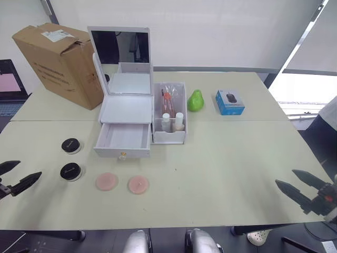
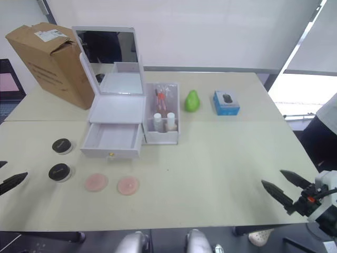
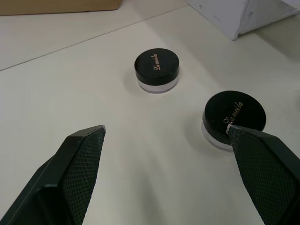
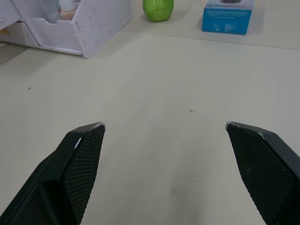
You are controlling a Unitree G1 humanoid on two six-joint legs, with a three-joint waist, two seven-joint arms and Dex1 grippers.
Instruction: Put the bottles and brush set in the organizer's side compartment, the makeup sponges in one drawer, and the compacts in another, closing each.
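Observation:
The white organizer (image 1: 125, 109) stands mid-table with its mirror lid upright. Its lower drawer (image 1: 121, 152) is pulled out and holds nothing. The side compartment (image 1: 169, 138) contains both bottles (image 1: 166, 122) and the brush set (image 1: 167, 98). In front of the drawer, two pink makeup sponges (image 1: 107, 181) (image 1: 138, 184) lie flat on the table. Left of them sit the two black-lidded compacts (image 1: 71, 145) (image 1: 70, 171), close ahead in the left wrist view (image 3: 157, 68) (image 3: 234, 115). My left gripper (image 1: 29, 168) hovers open just left of the nearer compact. At the table's near right edge my right gripper (image 1: 285, 176) is open and holds nothing.
A cardboard box (image 1: 60, 63) stands at the back left beside the organizer. A green pear (image 1: 196, 100) and a small blue box (image 1: 229, 101) sit right of the side compartment. A wide stretch of bare table (image 4: 178, 93) lies ahead of the right gripper.

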